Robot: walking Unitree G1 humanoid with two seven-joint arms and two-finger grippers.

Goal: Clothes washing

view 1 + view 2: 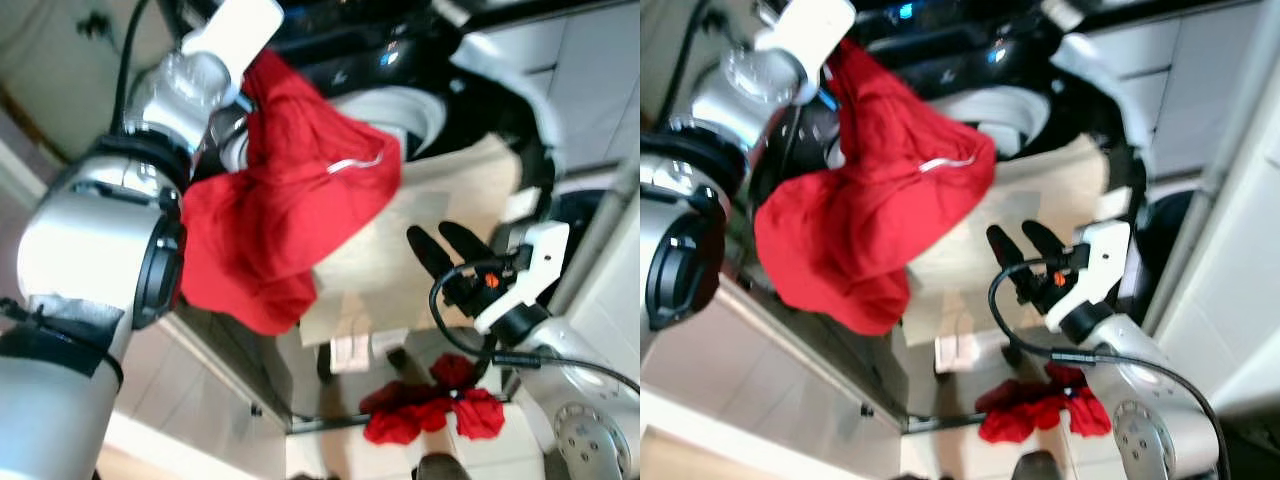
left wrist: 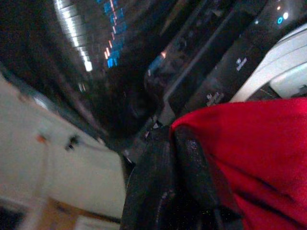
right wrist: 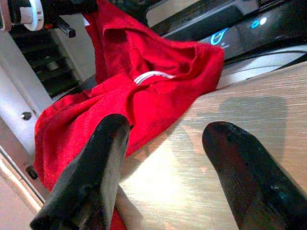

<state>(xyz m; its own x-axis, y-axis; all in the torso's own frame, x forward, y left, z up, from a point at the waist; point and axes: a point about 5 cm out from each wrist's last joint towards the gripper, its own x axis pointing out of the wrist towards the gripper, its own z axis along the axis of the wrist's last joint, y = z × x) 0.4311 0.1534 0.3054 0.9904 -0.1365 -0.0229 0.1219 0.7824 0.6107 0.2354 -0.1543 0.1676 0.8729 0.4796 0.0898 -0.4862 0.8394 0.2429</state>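
Note:
A large red garment [image 1: 280, 200] hangs from my raised left gripper [image 2: 172, 132], which is shut on its upper edge in front of the washing machine's dark control panel [image 1: 350, 60]. The cloth droops across the white drum rim [image 1: 405, 110] and over a beige wood-grained panel [image 1: 400, 270]. A white drawstring [image 3: 151, 75] shows in its folds. My right gripper [image 1: 432, 235] hovers open just above that panel, to the right of the garment and apart from it, with nothing between its fingers [image 3: 96, 163].
More red clothes [image 1: 430, 410] lie in a heap low down, below the panel. The washer's dark lid [image 1: 530, 130] stands open behind the control panel. White tiled wall [image 1: 600, 70] is at right and white cabinet fronts [image 1: 200, 400] at lower left.

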